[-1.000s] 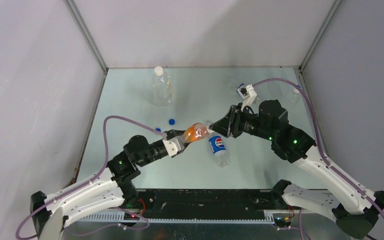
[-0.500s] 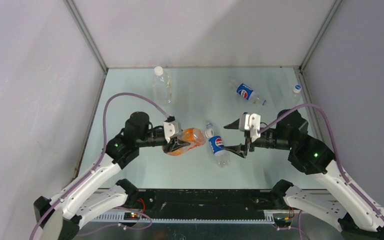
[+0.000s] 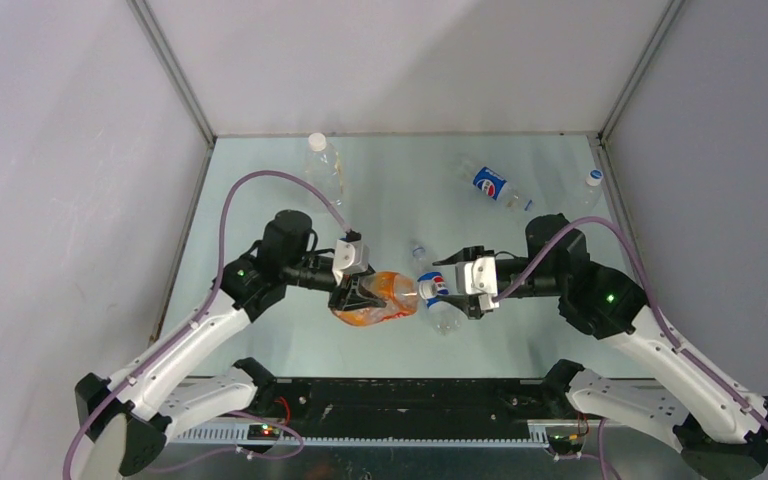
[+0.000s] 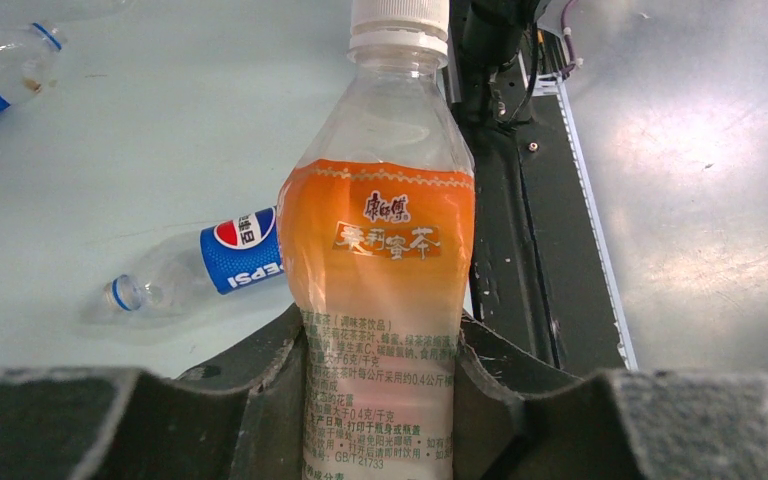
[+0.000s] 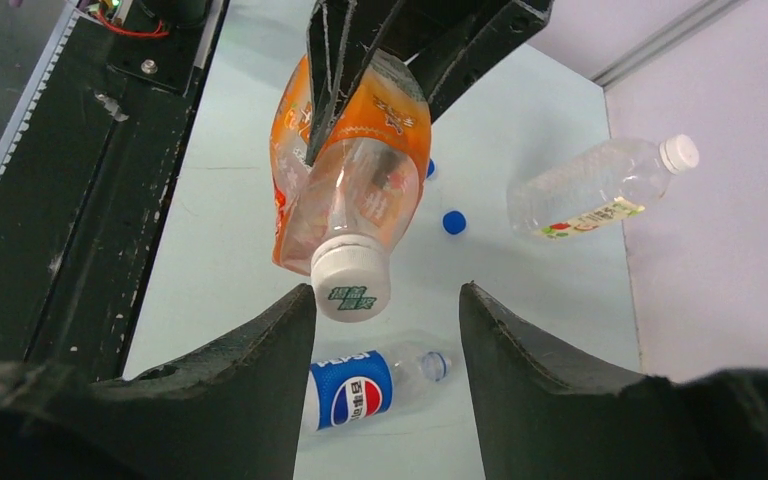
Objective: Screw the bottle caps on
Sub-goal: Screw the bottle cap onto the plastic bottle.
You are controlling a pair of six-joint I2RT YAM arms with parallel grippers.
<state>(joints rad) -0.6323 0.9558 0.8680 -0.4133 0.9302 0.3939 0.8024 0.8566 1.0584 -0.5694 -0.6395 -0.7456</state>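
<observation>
Pale green table top (image 3: pixel 410 180), walled in grey on three sides; both arms meet over its near middle. Item: orange-label bottle (image 3: pixel 385 300), clear plastic, held off the surface with its long axis roughly level and running left to right, neck toward the right arm. Holder: left gripper (image 3: pixel 355 295), fingers pinched on the bottle's lower body, label side up in the left wrist view. Item: white cap (image 5: pixel 350 283), seated on the neck; whether it is fully tightened cannot be told. Right gripper (image 5: pixel 387 310): jaws spread, lined up nose-on with the neck, so the cap lies straight ahead, between the two fingers, close to one and clear of the other. Judgement: the right arm is the one placed to close on the cap and turn it about the bottle's axis while the left holds the body; cap and jaw centre look slightly offset, so a small sideways correction may be needed first. Also present: blue cap (image 5: pixel 453 222), loose on the table; Pepsi bottle (image 5: pixel 370 385), lying on its side beneath the meeting point.
</observation>
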